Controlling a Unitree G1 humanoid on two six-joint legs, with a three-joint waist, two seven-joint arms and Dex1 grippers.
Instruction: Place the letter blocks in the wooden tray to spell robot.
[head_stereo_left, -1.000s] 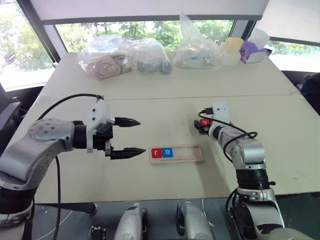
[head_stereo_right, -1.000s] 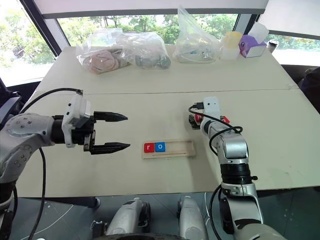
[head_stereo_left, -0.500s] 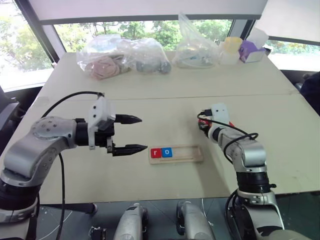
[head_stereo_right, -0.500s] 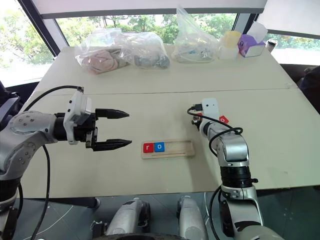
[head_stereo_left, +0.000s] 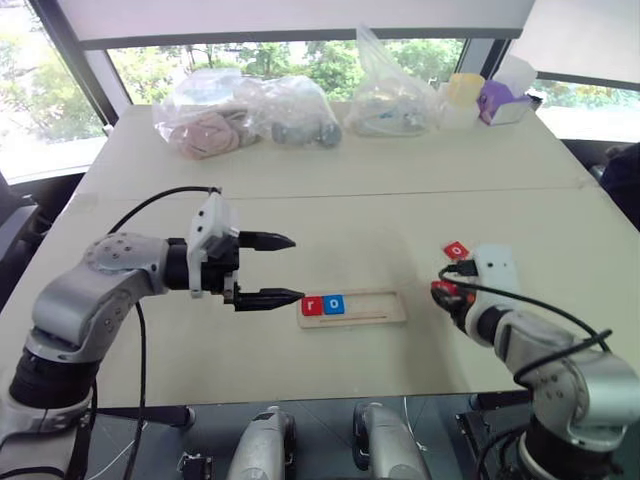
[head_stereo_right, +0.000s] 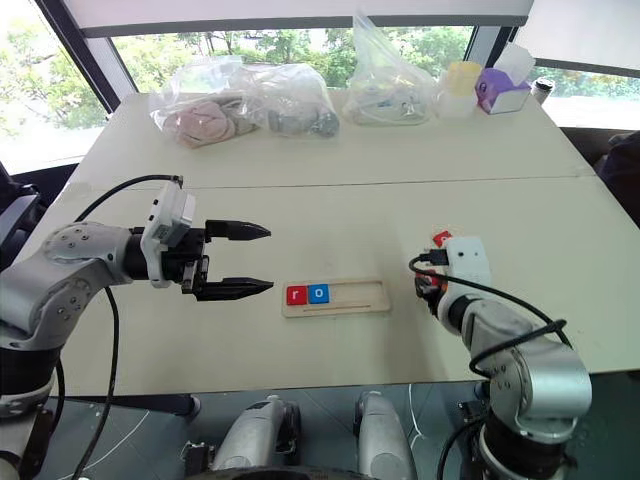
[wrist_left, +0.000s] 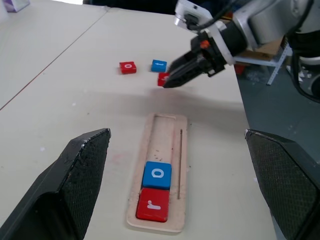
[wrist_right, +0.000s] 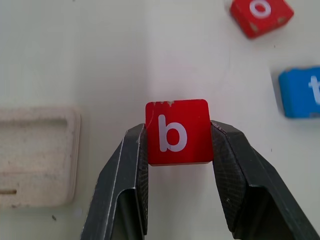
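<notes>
Got the red b block (wrist_right: 177, 131) pinched between my right gripper (wrist_right: 177, 145) fingers, up off the surface (head_stereo_left: 330, 210) just past the empty end of the wooden tray (wrist_left: 165, 131). Red r (wrist_left: 153, 204) and blue o (wrist_left: 157, 175) sit in the tray. Left gripper (head_stereo_left: 270, 270) fingers are spread wide beside it, holding nothing. Red o (wrist_left: 127, 67) and blue t (wrist_left: 159, 65) lie loose.

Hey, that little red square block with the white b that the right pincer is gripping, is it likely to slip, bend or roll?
The red square b block probably stays rigid: its edges look straight between the right pincer fingers. Slipping seems possible, since only its two side edges are pinched and its face looks smooth. Rolling is unlikely; it is flat and square like the blue t block lying on the table.
</notes>
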